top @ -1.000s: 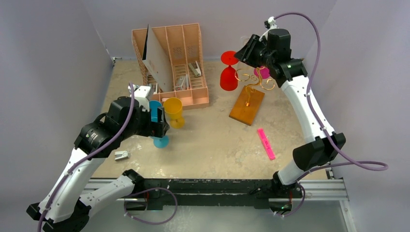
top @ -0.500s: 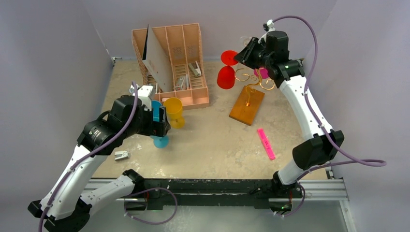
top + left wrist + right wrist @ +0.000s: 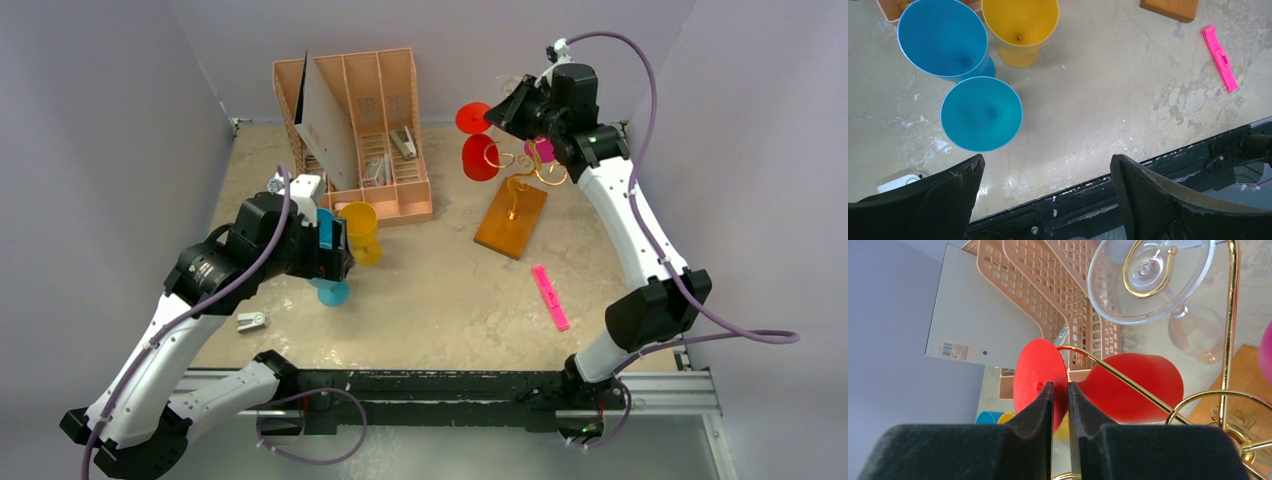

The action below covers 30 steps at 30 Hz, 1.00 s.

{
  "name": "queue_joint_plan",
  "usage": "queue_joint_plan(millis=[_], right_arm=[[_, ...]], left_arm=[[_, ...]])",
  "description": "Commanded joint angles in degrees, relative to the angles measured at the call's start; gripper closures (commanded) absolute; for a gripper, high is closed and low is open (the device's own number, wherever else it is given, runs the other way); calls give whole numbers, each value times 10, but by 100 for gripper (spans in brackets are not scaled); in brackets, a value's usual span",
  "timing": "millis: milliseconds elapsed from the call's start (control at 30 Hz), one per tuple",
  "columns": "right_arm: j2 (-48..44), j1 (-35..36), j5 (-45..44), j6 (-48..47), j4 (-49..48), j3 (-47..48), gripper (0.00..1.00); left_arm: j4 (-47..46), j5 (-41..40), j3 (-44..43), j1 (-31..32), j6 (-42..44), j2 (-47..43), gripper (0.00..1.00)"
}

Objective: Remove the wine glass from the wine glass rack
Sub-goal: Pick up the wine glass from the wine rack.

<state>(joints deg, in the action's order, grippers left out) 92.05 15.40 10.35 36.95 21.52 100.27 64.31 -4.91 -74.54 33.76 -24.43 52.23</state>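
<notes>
The wine glass rack has curly gold wire arms (image 3: 520, 165) on an orange-brown wooden base (image 3: 511, 218). A red wine glass (image 3: 478, 157) hangs upside down at its left side. My right gripper (image 3: 500, 115) is shut on the glass's round red foot (image 3: 1035, 380), pinching it between the pads (image 3: 1060, 385). A gold wire arm (image 3: 1128, 382) runs from the foot across the red bowl (image 3: 1138, 387). A clear glass (image 3: 1148, 285) and a pink glass (image 3: 541, 150) also hang on the rack. My left gripper (image 3: 1047, 159) is open and empty, far from the rack.
A pink-tan slotted file organiser (image 3: 375, 130) stands behind and left of the rack. Two blue cups (image 3: 980, 112) and a yellow cup (image 3: 1020, 27) stand under my left gripper. A pink flat clip lies front right. A small white clip (image 3: 251, 321) lies front left.
The red glass's bowl swung left, then back right toward the rack, with my right gripper still holding its foot. My left arm stayed almost still over the cups.
</notes>
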Motion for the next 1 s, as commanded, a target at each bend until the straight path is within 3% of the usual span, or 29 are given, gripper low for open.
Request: queue_joint_plan(millis=[0, 500, 667, 967], right_arm=[[-18, -2, 5, -18, 18, -12, 95], [-28, -2, 8, -10, 25, 1, 100], [-23, -3, 50, 50, 9, 0, 100], [-36, -5, 32, 121, -36, -12, 100]], left_arm=[[2, -9, -28, -2, 8, -1, 5], [7, -54, -32, -2, -12, -27, 8], [9, -48, -32, -2, -14, -24, 8], [10, -48, -29, -1, -21, -35, 8]])
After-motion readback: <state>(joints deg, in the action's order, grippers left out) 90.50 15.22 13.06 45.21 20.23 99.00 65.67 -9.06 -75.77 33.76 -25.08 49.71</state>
